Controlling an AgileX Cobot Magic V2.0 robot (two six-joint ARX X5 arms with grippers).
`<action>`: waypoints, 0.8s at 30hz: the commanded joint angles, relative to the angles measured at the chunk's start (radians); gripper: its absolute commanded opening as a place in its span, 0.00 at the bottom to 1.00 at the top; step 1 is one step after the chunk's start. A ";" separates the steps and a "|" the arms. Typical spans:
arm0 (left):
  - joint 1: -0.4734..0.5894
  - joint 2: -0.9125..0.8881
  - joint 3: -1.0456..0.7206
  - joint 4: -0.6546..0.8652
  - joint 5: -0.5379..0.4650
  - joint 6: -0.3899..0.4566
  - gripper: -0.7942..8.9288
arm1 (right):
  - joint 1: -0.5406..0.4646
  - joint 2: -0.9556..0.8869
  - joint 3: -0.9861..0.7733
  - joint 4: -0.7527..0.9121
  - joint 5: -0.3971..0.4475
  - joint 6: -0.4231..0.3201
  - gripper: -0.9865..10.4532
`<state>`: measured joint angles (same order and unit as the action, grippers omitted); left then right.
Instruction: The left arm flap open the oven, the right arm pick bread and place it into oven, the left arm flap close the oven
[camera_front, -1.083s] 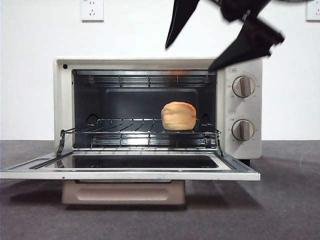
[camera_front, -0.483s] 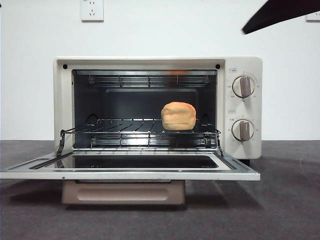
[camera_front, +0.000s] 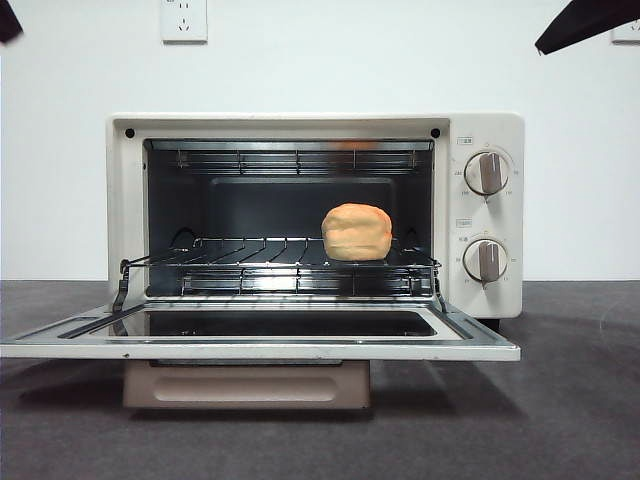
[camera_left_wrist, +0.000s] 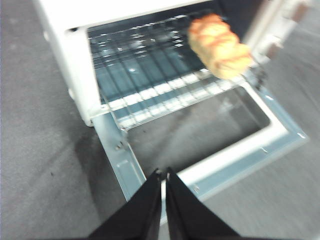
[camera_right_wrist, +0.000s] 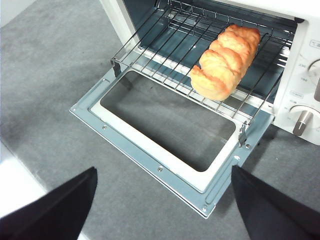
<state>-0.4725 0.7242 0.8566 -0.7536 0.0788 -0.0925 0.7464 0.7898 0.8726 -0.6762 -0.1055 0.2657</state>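
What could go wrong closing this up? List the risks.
1. The bread lies on the pulled-out wire rack, near its front edge on the knob side; the rising door might nudge or pinch it.
2. The left claw is shut above the door's front corner; lifting off-centre there could let it slip off the edge.
3. The open right claw hangs above the door's front, possibly in its swing path.

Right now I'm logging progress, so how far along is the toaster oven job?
Two steps look done: the oven door lies flat open, and the bread sits on the rack inside. The right claw is open and empty, up above the door. The left claw, shut, hangs over the door's front edge. Left: flap the door closed.
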 joint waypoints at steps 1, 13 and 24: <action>0.029 0.017 -0.060 0.082 0.021 -0.040 0.10 | 0.010 -0.003 0.019 -0.013 0.000 -0.011 0.46; 0.266 0.200 -0.283 0.373 0.234 -0.100 0.10 | 0.010 -0.047 0.019 -0.100 0.000 -0.012 0.46; 0.331 0.496 -0.294 0.525 0.264 -0.083 0.10 | 0.010 -0.066 0.019 -0.106 0.000 -0.012 0.46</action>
<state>-0.1413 1.1973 0.5591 -0.2420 0.3397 -0.1837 0.7464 0.7193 0.8726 -0.7856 -0.1055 0.2646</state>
